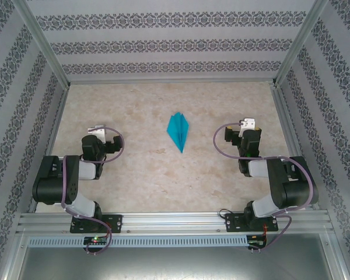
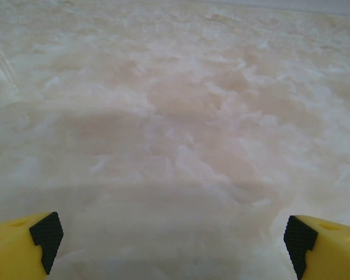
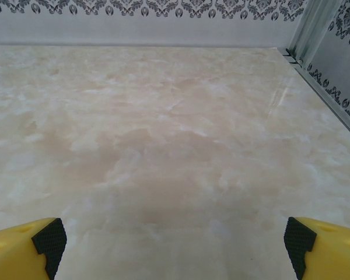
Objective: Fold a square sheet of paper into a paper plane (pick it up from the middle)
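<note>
Since the slim teal-blue paper plane (image 1: 178,132) lies folded at the middle of the marbled beige table (image 1: 151,181), sharper tip toward the near edge, the left gripper (image 1: 100,129) and right gripper (image 1: 248,123) rest well apart from it, jaws wide and empty; the task looks finished.

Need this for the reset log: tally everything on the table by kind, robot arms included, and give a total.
Teal paper plane: 1
Robot arms: 2, the left arm and the right arm
Total: 3
</note>
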Robot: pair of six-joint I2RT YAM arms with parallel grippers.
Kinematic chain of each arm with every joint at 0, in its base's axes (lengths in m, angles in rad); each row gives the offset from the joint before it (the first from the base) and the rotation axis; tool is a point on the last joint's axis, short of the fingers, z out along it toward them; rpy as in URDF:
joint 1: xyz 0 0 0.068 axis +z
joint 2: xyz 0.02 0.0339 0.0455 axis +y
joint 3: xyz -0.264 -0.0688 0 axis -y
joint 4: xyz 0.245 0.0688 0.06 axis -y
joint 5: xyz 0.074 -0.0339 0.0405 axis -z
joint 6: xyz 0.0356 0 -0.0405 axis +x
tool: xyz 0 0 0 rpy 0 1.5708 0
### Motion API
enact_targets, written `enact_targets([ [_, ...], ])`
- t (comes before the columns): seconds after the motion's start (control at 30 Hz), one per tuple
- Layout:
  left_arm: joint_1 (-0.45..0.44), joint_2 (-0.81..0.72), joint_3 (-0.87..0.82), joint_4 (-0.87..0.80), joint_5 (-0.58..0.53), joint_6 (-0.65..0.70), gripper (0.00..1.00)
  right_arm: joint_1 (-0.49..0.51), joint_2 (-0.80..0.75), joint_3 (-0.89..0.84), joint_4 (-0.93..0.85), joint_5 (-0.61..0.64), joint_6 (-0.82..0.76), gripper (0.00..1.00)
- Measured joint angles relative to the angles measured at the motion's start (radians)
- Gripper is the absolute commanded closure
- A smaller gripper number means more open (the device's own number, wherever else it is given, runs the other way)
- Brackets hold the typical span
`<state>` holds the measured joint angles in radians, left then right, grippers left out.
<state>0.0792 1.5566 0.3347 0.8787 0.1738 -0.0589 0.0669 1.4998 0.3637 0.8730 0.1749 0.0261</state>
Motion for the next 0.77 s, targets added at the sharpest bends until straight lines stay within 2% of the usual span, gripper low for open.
enact_targets([
  [0.27,-0.058,0.000,0.074,-0.027,-0.075,0.031,0.00,-0.014,0.000,0.000,-0.001,-0.011,0.000,0.02],
  [0.77,-0.061,0.000,0.075,-0.059,-0.100,0.038,0.00,-0.019,0.000,0.001,-0.001,-0.021,0.000,0.02],
])
